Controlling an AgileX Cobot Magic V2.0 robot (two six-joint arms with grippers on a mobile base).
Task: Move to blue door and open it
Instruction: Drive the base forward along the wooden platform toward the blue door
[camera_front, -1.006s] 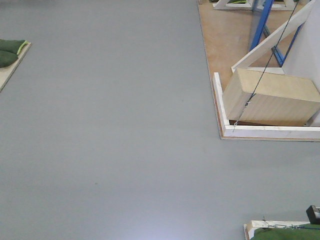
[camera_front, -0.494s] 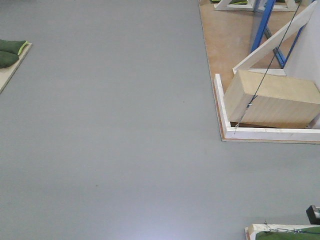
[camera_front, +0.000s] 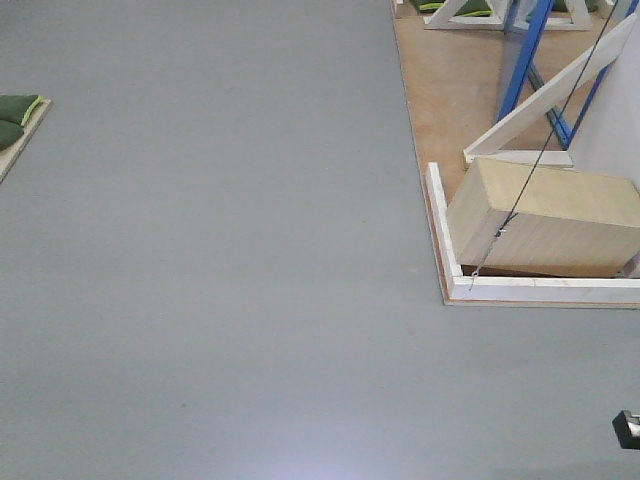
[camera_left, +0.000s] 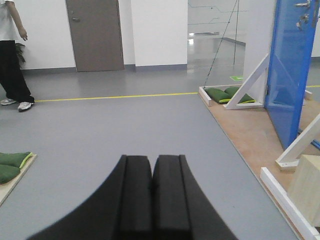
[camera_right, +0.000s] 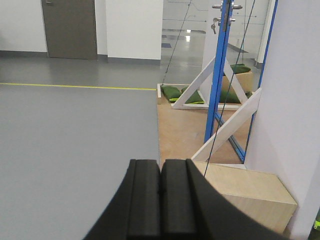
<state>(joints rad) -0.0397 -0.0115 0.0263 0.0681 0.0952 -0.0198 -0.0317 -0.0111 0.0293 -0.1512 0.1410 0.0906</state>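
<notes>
The glossy bright-blue door panel stands upright on the right, well ahead across open floor. Its silver lever handle is right at the top edge of the left wrist view. The right wrist camera catches the door nearly edge-on.

A white diagonal brace leans at the door's foot, with green sandbags beyond it. On the near side of the door sit a pale wooden box and the white-rimmed plywood platform. A thin dark cable slants down to that box.

The left end effector is pressed together and holds nothing. The right end effector is the same.

The danger is the approach. If the base cuts in too tight toward the door, it could clip the platform rim or box, or an arm could snag that cable. There is also a person far left of the door to keep an eye on.
</notes>
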